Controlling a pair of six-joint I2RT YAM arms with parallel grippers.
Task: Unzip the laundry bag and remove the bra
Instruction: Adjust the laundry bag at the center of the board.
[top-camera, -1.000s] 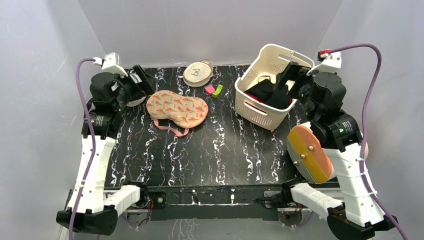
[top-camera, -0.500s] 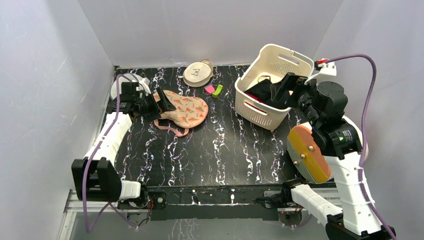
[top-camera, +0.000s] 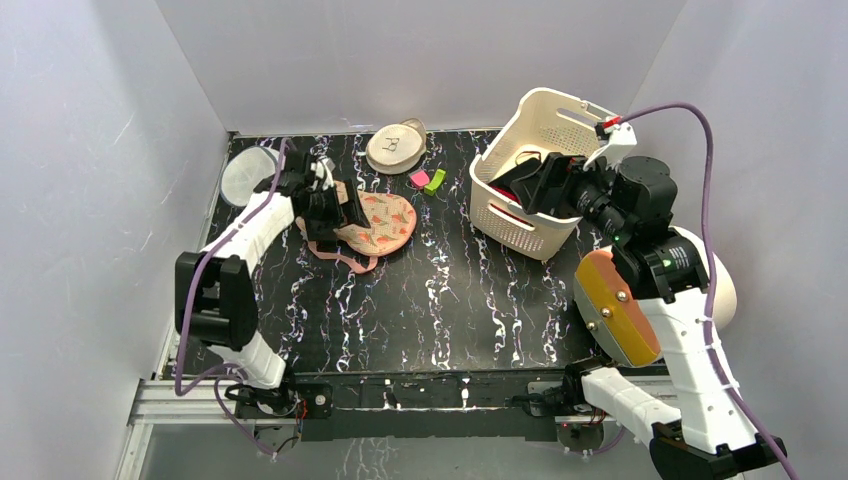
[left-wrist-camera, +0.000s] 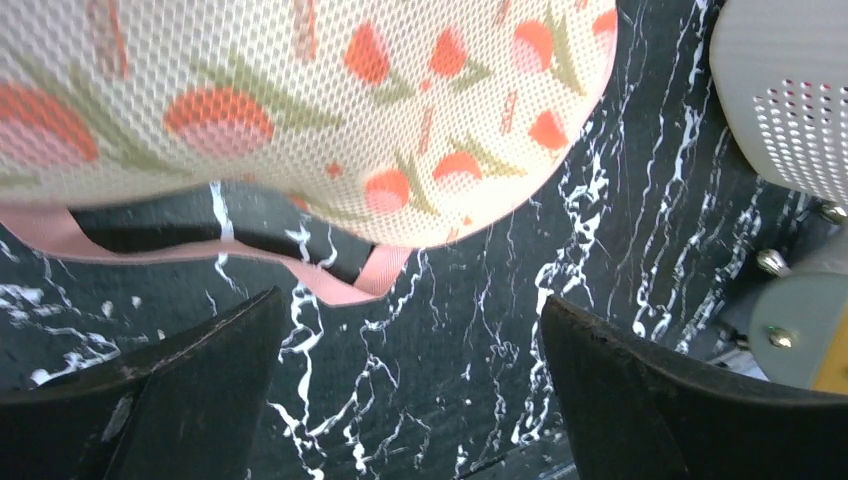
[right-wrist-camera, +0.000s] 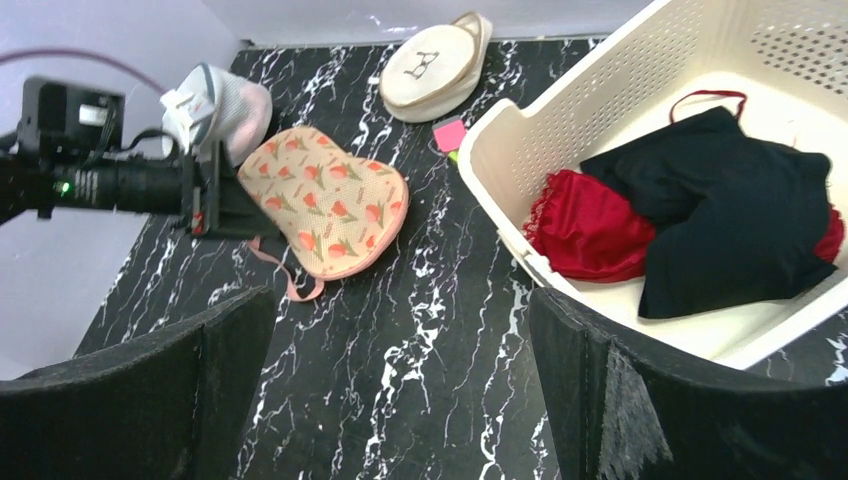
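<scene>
currently the laundry bag (top-camera: 385, 220) is laid flat on the black marbled table (top-camera: 450, 300), toward its far left corner, with its pink loop (left-wrist-camera: 385, 268) spread on the surface at the near side. in the top view the bag's left lobe is covered by the left gripper (top-camera: 345, 208), which is stretched out low over it. in the left wrist view its jaws are seen set wide apart, with only bare table between them. the printed mesh is seen just beyond the fingertips, and whether it is touched cannot be told. the right gripper (top-camera: 530, 180) is held over the white basket (top-camera: 520, 228) at the table's far right. its jaws are likewise spread wide and nothing is gripped. black clothes (right-wrist-camera: 730, 210) and a red garment (right-wrist-camera: 590, 225) are seen lying in the basket. a round beige disc pouch (top-camera: 396, 147) is set at the far edge, beyond the bag. a round grey-white mesh pouch (top-camera: 243, 175) is placed just left of the left arm. a small pink piece (top-camera: 419, 179) and a small green piece (top-camera: 435, 181) are found side by side between the disc pouch and the basket.
</scene>
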